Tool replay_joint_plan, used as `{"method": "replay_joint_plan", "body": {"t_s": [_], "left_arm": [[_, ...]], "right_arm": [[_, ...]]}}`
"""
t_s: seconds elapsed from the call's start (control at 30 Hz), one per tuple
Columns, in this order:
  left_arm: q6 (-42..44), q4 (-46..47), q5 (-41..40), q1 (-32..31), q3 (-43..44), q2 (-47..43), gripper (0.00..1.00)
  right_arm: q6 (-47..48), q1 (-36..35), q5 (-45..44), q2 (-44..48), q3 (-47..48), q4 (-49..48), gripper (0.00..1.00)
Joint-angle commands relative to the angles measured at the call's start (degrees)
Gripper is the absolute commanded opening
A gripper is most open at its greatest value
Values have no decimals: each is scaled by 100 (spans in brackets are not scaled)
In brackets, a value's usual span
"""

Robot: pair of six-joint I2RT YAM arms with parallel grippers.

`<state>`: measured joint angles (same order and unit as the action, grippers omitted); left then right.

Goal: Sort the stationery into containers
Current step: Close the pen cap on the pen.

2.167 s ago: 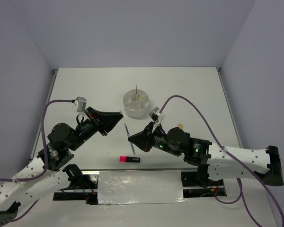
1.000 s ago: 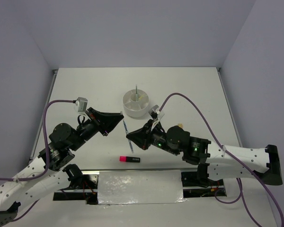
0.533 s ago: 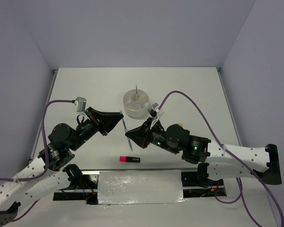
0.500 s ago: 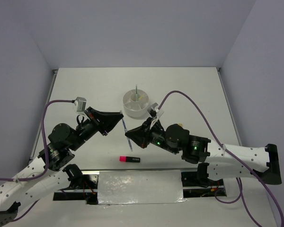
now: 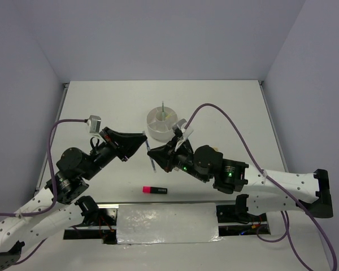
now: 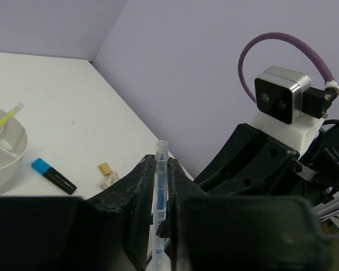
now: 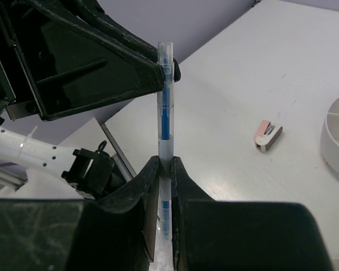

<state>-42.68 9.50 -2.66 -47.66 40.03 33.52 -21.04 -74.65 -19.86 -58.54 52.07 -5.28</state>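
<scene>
A clear pen with a blue core (image 5: 151, 157) is held off the table between both arms. My right gripper (image 7: 165, 164) is shut on its lower part. My left gripper (image 6: 161, 164) has the pen's (image 6: 160, 192) upper part between its fingers, which lie close against both sides. The left gripper's tip (image 7: 168, 69) meets the pen (image 7: 165, 101) near its top end. The round white container (image 5: 163, 123) stands behind, with a thin pen upright and a yellow stick (image 6: 4, 116) in it. A pink-and-black highlighter (image 5: 155, 189) lies near the front edge.
A blue-and-black highlighter (image 6: 53, 175), a tan eraser (image 6: 105, 168) and a small grey piece (image 6: 109, 180) lie right of the container (image 6: 8, 155). A pink-and-white piece (image 7: 268, 135) lies on the table left of the container's rim (image 7: 334, 141). Purple cables arch over both arms.
My right gripper has carried the pen up and to the left, bringing its top end in between the left gripper's fingers. The left arm has barely moved.
</scene>
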Motion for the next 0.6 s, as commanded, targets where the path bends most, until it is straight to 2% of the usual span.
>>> {"method": "replay_joint_plan", "body": {"t_s": [0.0,0.1,0.17,0.23,0.3,0.37,0.43,0.47,0.57], "left_arm": [[-83,70,326,-15,14,-56,30],[-4,-35,432,-15,109,5,47],[84,-220,459,-15,189,67,55],[171,-281,468,-15,233,76,55],[198,-299,459,-15,233,58,32],[207,-308,415,-15,242,32,14],[294,-282,467,-15,294,32,3],[347,-264,529,-15,321,41,0],[602,-133,853,-15,391,76,0]], "right_arm": [[581,-14,-458,-69,566,-597,0],[803,-6,-440,-254,716,-457,0],[812,-14,-379,-280,690,-456,0],[786,-14,-387,-254,594,-509,0],[742,-14,-361,-219,523,-527,0],[707,-14,-282,-219,506,-501,0],[698,-6,-203,-219,479,-465,0],[689,-5,-203,-228,453,-465,0],[671,-5,-63,-219,357,-509,0]]}}
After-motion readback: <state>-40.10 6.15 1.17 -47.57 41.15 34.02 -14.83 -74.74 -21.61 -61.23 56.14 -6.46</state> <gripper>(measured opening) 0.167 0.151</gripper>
